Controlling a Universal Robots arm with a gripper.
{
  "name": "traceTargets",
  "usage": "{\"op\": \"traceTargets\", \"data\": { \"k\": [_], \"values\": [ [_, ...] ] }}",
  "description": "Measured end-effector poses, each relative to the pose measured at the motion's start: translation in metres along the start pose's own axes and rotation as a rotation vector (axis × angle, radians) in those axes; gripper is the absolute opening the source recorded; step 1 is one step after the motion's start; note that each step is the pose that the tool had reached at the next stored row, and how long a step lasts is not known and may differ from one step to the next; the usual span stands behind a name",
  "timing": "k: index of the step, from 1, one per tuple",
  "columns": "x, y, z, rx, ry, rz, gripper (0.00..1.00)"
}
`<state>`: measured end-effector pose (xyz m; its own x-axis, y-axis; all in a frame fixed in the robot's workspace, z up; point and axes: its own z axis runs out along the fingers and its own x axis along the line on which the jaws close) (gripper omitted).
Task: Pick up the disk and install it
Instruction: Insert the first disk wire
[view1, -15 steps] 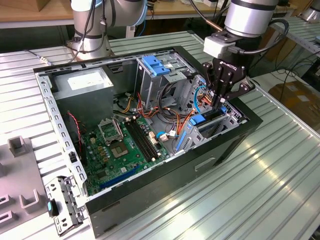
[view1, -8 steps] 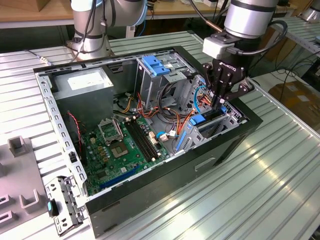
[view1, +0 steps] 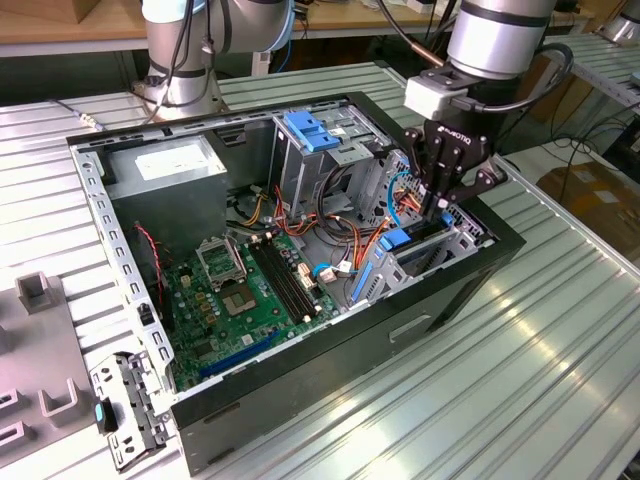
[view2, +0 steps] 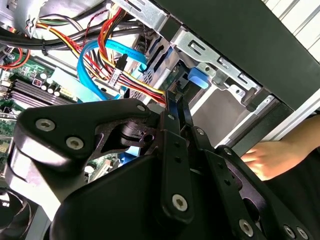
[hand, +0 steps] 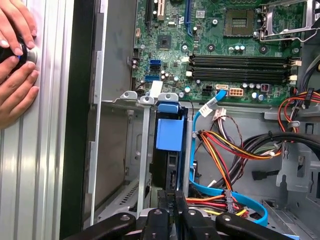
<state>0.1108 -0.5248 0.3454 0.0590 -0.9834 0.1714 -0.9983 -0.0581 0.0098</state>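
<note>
The disk (hand: 162, 167) stands on edge inside the drive bay (view1: 455, 240) at the corner of the open computer case on the exterior view's right. Its blue carrier (hand: 170, 130) shows at one end, and a blue rail (view1: 398, 240) shows in the exterior view. My gripper (view1: 440, 208) hangs straight over the bay. Its two fingers (view2: 173, 107) are shut together, with their tips at the disk's upper edge. In the first wrist view the gripper (hand: 172, 196) sits right above the dark edge of the disk. The blue tab (view2: 197, 77) lies just beyond the fingertips.
Blue data cables (hand: 225, 197) and orange-yellow power wires (hand: 230, 150) crowd the bay's side. The motherboard (view1: 240, 290), the grey power supply (view1: 165, 165) and a tall cage with a blue latch (view1: 315, 130) fill the case. A person's hands (hand: 15, 75) rest on the table beside it.
</note>
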Motion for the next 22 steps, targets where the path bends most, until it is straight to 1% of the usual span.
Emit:
{"op": "traceTargets", "data": {
  "k": [5, 11, 13, 22],
  "values": [
    [-0.0001, -0.0025, 0.0013, -0.0067, -0.0009, 0.001, 0.16],
    [-0.0003, -0.0031, 0.0026, -0.0088, -0.0013, 0.002, 0.16],
    [-0.0002, -0.0031, 0.0027, -0.009, -0.0023, 0.002, 0.16],
    [0.0002, -0.0031, 0.0, -0.0109, -0.0072, 0.006, 0.16]
  ]
}}
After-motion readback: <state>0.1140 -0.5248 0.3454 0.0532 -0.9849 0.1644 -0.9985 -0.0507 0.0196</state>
